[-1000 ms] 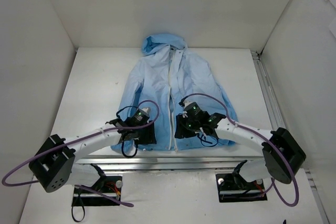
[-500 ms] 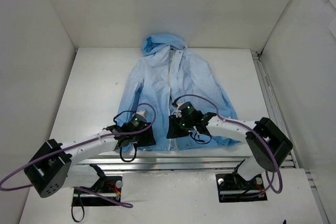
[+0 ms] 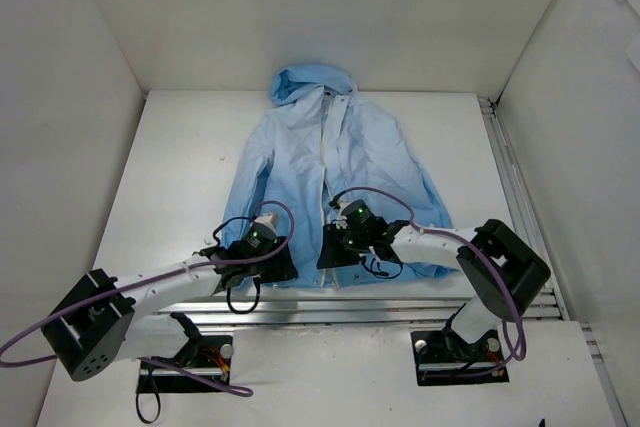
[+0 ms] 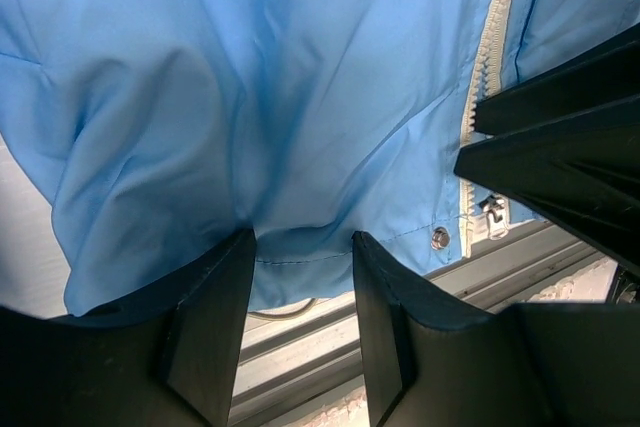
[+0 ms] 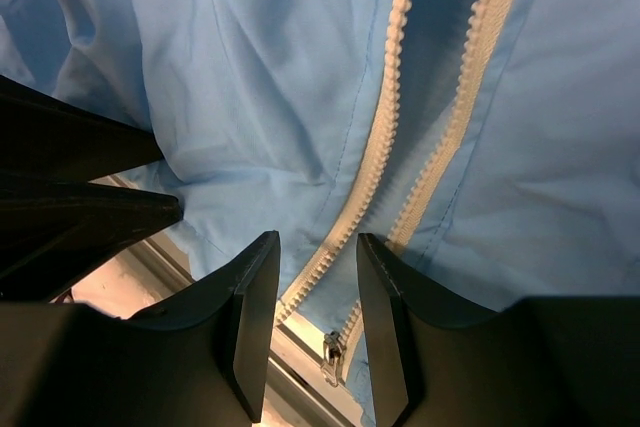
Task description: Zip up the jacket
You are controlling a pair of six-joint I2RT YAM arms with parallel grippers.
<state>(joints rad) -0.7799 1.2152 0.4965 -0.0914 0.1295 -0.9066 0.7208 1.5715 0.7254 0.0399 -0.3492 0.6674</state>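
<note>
The light-blue jacket (image 3: 320,162) lies flat on the table, hood at the far end, front open along the white zipper (image 3: 327,209). My left gripper (image 3: 277,264) is open at the bottom hem of the left panel; in the left wrist view the hem (image 4: 300,252) sits between its open fingertips (image 4: 225,287). My right gripper (image 3: 334,249) is open over the zipper's bottom end. In the right wrist view the two toothed strips (image 5: 375,152) run apart between its fingers, and the metal slider (image 5: 331,355) lies just below them. The slider (image 4: 493,215) and a snap (image 4: 439,238) also show in the left wrist view.
A metal rail (image 3: 400,299) runs along the table's near edge, right under the jacket hem. White walls (image 3: 70,97) enclose the table on three sides. The two grippers are close together; the right one's fingers (image 4: 560,147) fill the right of the left wrist view.
My right gripper has moved left onto the zipper's bottom end. My left gripper has shifted slightly down to the hem. The jacket has not moved.
</note>
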